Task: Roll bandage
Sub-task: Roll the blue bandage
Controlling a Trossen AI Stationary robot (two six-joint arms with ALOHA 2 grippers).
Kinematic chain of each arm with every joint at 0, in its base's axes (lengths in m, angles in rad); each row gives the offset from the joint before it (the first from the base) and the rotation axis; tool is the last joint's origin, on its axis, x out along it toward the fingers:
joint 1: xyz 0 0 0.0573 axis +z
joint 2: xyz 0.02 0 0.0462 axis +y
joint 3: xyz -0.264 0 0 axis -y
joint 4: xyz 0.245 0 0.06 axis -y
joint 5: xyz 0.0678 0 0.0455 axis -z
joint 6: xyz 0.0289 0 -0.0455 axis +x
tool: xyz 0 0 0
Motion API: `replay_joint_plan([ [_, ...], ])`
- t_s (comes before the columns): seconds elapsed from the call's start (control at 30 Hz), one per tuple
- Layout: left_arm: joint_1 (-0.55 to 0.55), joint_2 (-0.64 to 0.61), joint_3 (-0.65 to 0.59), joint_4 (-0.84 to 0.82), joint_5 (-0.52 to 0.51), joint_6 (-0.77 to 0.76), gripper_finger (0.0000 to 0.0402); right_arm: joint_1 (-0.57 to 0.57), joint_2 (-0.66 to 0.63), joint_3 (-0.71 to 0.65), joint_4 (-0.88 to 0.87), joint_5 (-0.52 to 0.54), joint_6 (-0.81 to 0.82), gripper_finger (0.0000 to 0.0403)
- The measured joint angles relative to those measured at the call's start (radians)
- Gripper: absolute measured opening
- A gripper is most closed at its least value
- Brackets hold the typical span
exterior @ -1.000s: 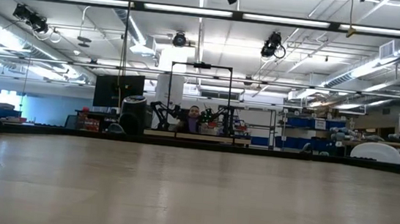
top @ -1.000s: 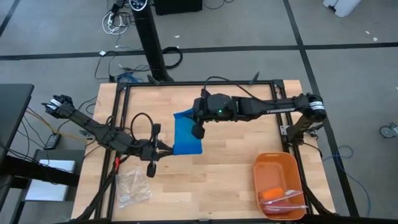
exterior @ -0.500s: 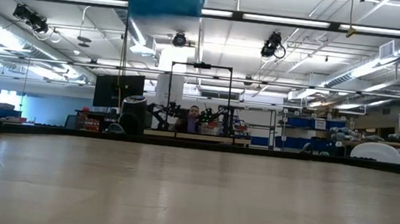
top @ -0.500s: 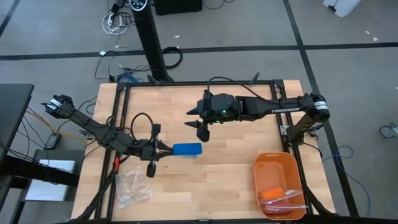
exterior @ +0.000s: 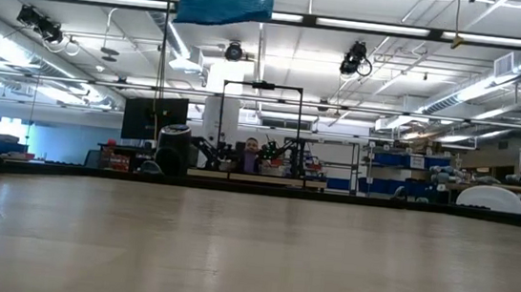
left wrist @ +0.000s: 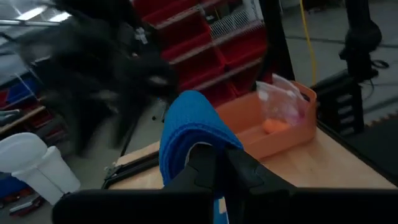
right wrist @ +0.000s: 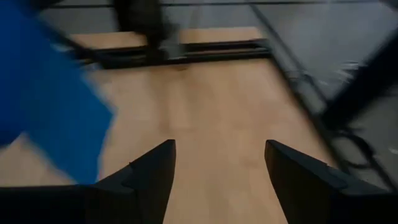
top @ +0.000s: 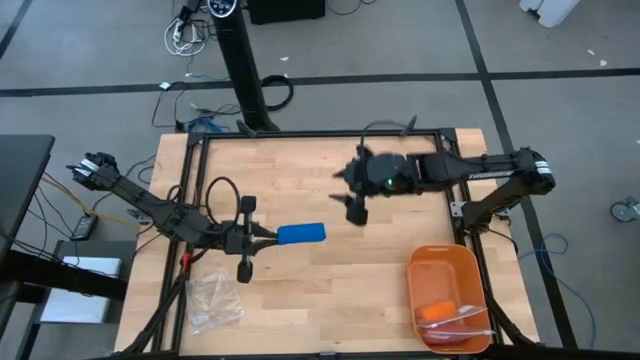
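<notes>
The left gripper [top: 268, 237] pinches one end of the bandage [top: 301, 234], which hangs partly rolled above the table — rolling is not yet done. The right gripper [top: 356, 203] is partly open and empty, well apart.

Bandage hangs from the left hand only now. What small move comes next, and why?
Probably bring the open right hand back to the bandage's free end and pinch it. The left hand is shut on one end only, and the right has let go and sits apart, so nothing can continue the roll.
</notes>
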Motion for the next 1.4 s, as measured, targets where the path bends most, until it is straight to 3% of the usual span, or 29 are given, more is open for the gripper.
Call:
replay_joint_plan([
  [0.1,0.000,-0.001,0.000,0.046,-0.022,0.023,0.0014,0.033,-0.035,-0.192,0.220,-0.052,-0.024,0.0241],
  [0.27,0.001,-0.001,0.000,0.082,-0.022,0.045,0.0014,0.087,-0.058,-0.526,0.819,-0.114,-0.018,0.0235],
  [0.37,0.004,-0.001,0.000,0.094,-0.023,0.048,0.0014,0.117,-0.018,-0.651,1.127,-0.120,-0.017,0.0238],
  [0.47,0.004,-0.001,0.000,0.125,-0.017,0.051,0.0014,0.115,0.038,-0.694,1.309,-0.111,-0.015,0.0237],
  [0.67,0.023,-0.002,0.000,0.149,-0.004,0.052,0.0014,0.077,0.134,-0.629,1.387,-0.226,0.021,0.0241],
  [0.83,0.050,-0.001,0.000,0.151,-0.009,0.052,0.0014,0.071,0.195,-0.571,1.379,-0.242,0.029,0.0231],
  [0.97,0.058,-0.002,0.000,0.169,-0.034,0.074,0.0014,0.089,0.212,-0.565,1.365,-0.204,0.064,0.0168],
  [1.13,0.068,-0.008,0.000,0.198,-0.056,0.117,0.0014,0.141,0.211,-0.565,1.371,-0.081,0.022,0.0027],
  [1.4,0.106,-0.008,-0.010,0.223,-0.154,0.179,0.0014,0.257,0.211,-0.565,1.388,-0.021,0.002,0.0004],
])
